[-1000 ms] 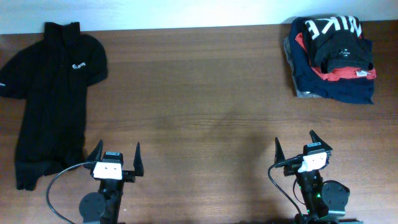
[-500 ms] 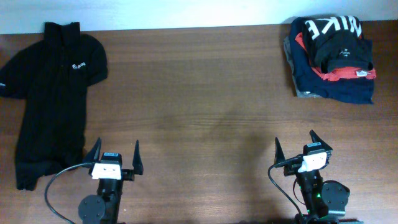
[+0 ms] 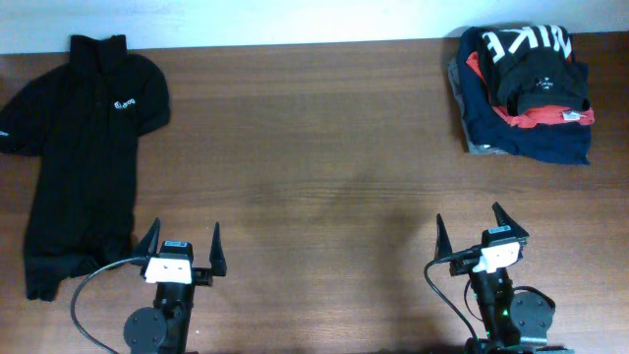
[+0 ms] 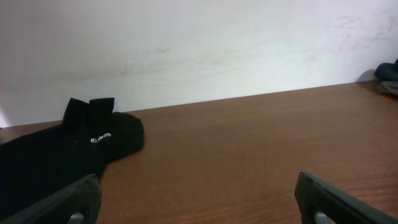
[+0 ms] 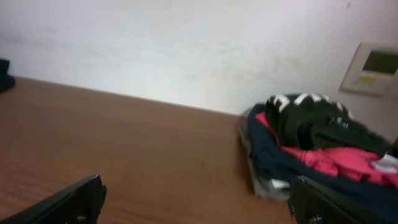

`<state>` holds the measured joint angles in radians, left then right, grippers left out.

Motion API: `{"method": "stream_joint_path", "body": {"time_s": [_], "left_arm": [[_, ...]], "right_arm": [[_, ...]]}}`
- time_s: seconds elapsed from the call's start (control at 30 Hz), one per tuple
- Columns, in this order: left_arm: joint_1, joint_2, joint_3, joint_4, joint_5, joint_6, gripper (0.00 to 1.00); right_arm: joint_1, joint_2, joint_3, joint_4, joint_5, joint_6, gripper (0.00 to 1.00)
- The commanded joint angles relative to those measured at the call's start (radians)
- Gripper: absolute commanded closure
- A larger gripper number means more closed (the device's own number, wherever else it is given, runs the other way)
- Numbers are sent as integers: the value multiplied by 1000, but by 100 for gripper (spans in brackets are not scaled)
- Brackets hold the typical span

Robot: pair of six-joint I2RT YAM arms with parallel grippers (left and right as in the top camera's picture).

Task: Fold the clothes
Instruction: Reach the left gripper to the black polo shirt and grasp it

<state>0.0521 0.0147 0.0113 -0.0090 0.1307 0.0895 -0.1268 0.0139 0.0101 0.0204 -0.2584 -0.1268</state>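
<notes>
Polo shirt (image 3: 84, 147): black, soft, short-sleeved; collar pointing to the top edge, small white chest logo; unfolded.
Shirt position: upper left of the overhead view, running down the left side; both sleeves spread out, hem end rumpled at lower left.
Counter (image 3: 324, 167): brown wood grain.
Left jaws: spread wide, holding nothing; lower left, just right of the shirt's hem.
Right jaws: spread wide, holding nothing; lower right, well apart from the shirt.
Folded stack (image 3: 526, 93): navy, red and black garments, white NIKE lettering; upper right.
</notes>
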Motion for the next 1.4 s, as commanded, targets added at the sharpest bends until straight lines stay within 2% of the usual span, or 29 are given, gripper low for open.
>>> {"method": "stream_joint_path", "body": {"time_s": [0.0,0.2,0.37,0.53,0.57,0.7,0.8,0.93,1.1,1.23,1.27,1.37], "left_arm": [[5,-7,-2,32,4,10,1],[5,29,64,56,-1,14,1],[5,199,206,0,-5,17,1],[5,494,446,-102,-4,17,1],[5,605,548,-155,-4,17,1],[5,858,804,-322,5,18,1],[5,1085,1065,-523,45,21,1],[5,1333,1334,-710,90,19,1],[32,1530,1405,-699,6,19,1],[116,1669,1405,-698,-85,-58,11],[144,1713,1405,-692,-118,-79,16],[208,1809,1405,-668,-131,-90,17]], "right_arm": [[2,-8,2,29,-16,43,1],[2,84,127,14,-52,87,1],[2,322,367,-69,-97,87,1],[2,660,690,-246,-166,87,1],[2,754,787,-318,-201,87,1],[2,989,1043,-523,-252,85,1],[2,1201,1271,-721,-267,83,1],[2,1389,1443,-837,-303,84,1],[2,1518,1472,-837,-382,83,1],[2,1583,1472,-848,-382,79,1],[3,1598,1472,-853,-382,79,1],[3,1618,1470,-859,-381,79,1]]}}
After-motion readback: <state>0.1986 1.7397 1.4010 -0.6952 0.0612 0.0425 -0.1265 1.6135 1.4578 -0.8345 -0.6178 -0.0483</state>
